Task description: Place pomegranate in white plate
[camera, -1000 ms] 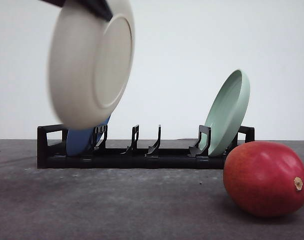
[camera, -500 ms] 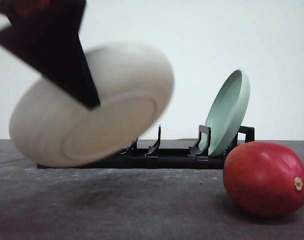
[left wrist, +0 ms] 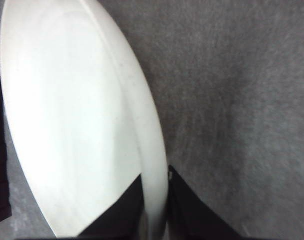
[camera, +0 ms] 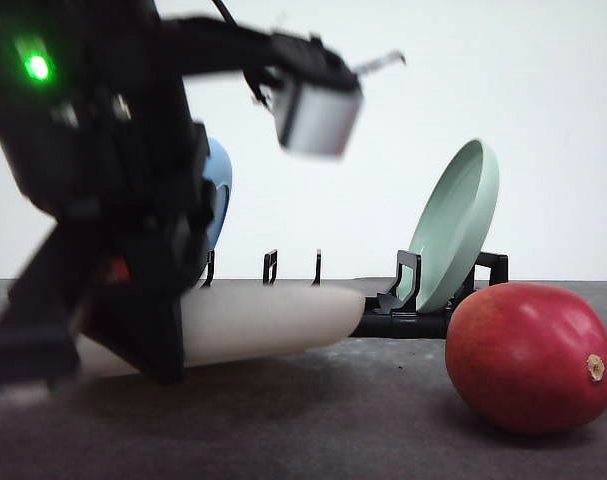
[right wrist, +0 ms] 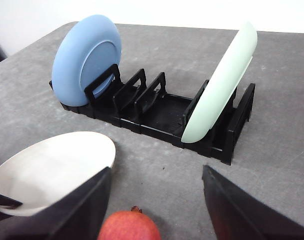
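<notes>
The left pincer (left wrist: pixel 154 220) clamps the rim of the wide off-white matte plate (camera: pixel 268 318), held low and nearly flat over the grey counter (camera: pixel 313 420); the left wrist view shows fingers (left wrist: pixel 192 215) on both faces of the rim. The smooth red pomegranate (camera: pixel 530 357) rests on the counter, apart from the plate. The right pincer (right wrist: pixel 157 200) hangs released above the fruit. Behind stands a black slotted rack (right wrist: pixel 157 107) holding a blue plate (right wrist: pixel 85 57) and a pale green plate (right wrist: pixel 219 85).
</notes>
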